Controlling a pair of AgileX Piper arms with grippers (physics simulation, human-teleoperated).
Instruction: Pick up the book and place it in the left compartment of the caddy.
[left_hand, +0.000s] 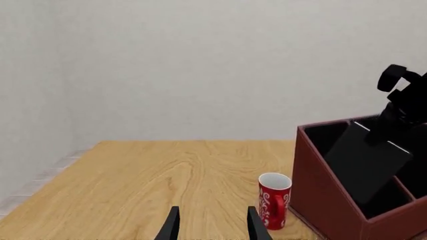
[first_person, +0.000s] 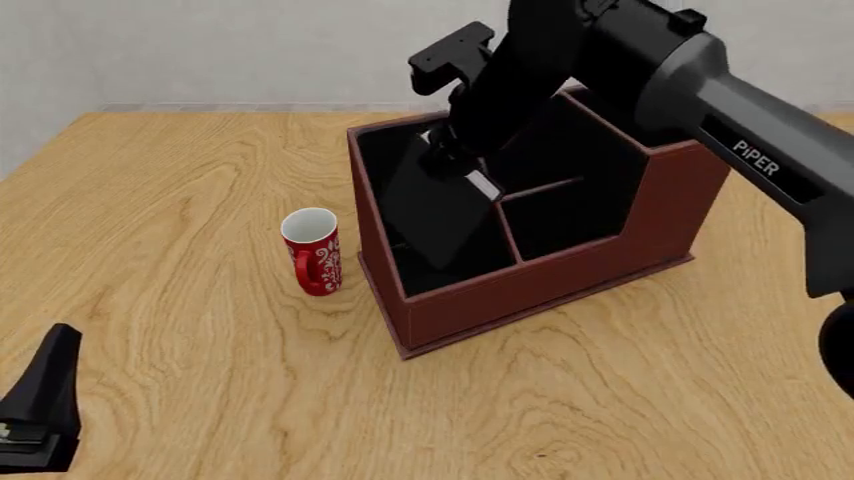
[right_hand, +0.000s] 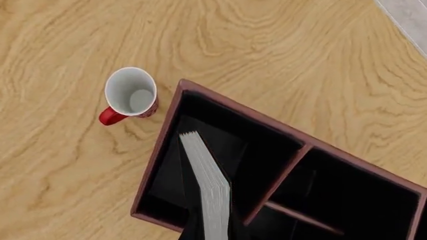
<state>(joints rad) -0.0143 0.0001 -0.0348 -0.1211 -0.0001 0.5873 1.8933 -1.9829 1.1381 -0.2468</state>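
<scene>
Front view: book (first_person: 441, 215) beneath right hand (first_person: 447, 160)

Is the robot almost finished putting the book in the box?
Nearly. Done: the book is off the table and its lower end is already inside the left compartment of the caddy. In hand: the right pincer holds the book's top, and it leans tilted. Left: lower it fully and let go. The left pincer waits open near the red mug.
</scene>
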